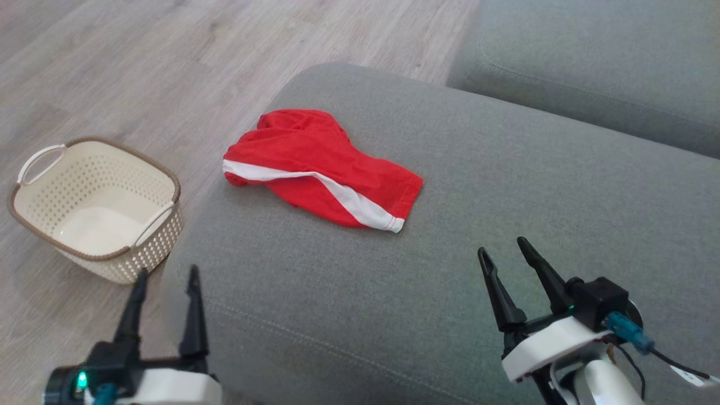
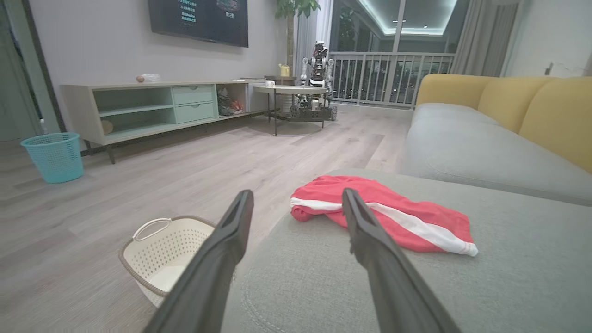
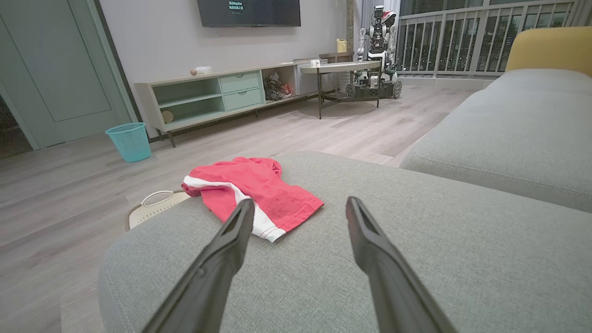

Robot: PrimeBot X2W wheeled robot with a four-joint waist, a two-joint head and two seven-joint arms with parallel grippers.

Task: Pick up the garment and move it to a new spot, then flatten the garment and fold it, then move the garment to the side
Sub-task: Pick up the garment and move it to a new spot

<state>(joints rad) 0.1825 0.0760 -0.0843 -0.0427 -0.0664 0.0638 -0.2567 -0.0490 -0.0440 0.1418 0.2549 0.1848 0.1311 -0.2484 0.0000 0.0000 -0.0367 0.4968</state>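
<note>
Grey sofa cushion point(image 1: 506, 169) carries a crumpled red garment point(image 1: 315, 163) with a white stripe, lying well ahead of both grippers: up and to the right of the left gripper point(image 1: 167, 271), up and to the left of the right gripper point(image 1: 502, 246). Both grippers hover with fingers spread, holding nothing. Just beyond the left gripper's fingertips, a cream basket point(image 1: 152, 247) stands on the wooden floor point(image 1: 112, 67).
</note>
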